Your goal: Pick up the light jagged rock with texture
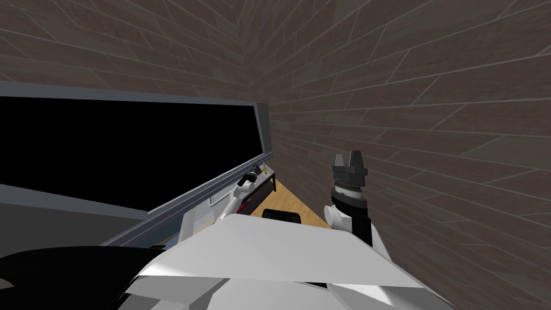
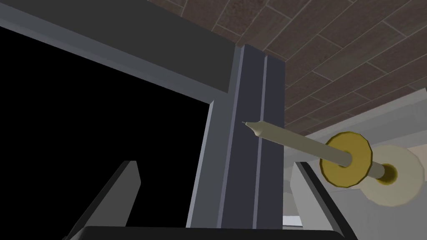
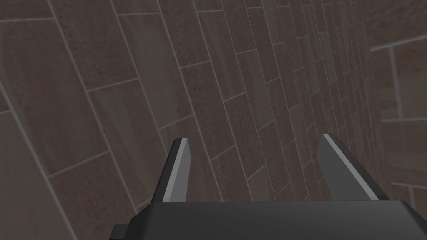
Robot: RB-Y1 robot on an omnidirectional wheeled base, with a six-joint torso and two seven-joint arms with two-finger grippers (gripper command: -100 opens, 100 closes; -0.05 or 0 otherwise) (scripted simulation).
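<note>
Head view: the left gripper (image 1: 249, 178) reaches out to a low grey table (image 1: 270, 178) set under a grey window frame (image 1: 263, 134) that borders a black area (image 1: 124, 150). The items on the table are too small to identify, so the rock cannot be told apart among them. The right gripper (image 1: 347, 157) is raised, fingers up, beside the brown tiled wall (image 1: 419, 107). A strip of wooden floor (image 1: 293, 203) lies between table and wall.

Left wrist view: the left gripper (image 2: 214, 164) has its fingers spread wide with nothing between them. Ahead stands the upright of the window frame (image 2: 250, 125). Beside it is a pale candle (image 2: 292, 142) in a yellow holder (image 2: 354, 143).

Right wrist view: the right gripper (image 3: 255, 139) is likewise spread and empty, facing the wall (image 3: 125, 83).
</note>
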